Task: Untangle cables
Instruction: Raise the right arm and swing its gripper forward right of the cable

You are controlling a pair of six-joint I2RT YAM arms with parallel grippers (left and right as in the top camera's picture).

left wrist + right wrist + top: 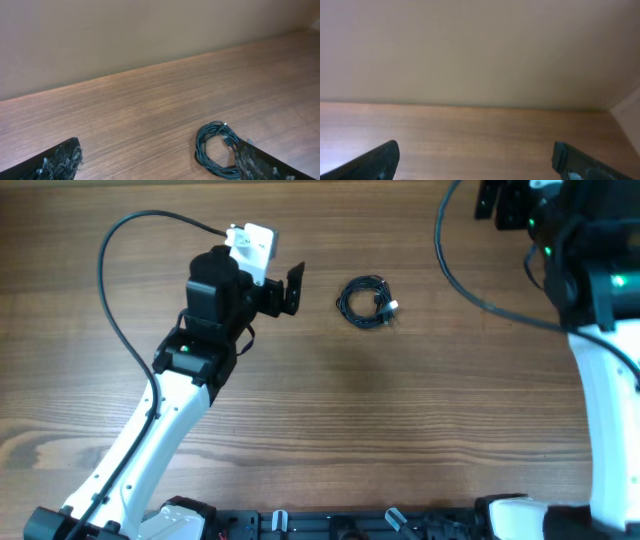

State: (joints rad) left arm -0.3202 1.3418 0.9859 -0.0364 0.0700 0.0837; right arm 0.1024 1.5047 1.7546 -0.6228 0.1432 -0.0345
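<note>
The cables (366, 302) lie in one small coil on the table (330, 410), near your left gripper (160, 167), jaws spread. Your right gripper (475, 160) is spread too, well away.

No legible text or labels anywhere.

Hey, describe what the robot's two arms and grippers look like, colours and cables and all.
Both the left arm and right arm have white lower links, black upper housings with small green lights, and a thick black cable looping alongside. The left gripper and right gripper have flat black fingers.
</note>
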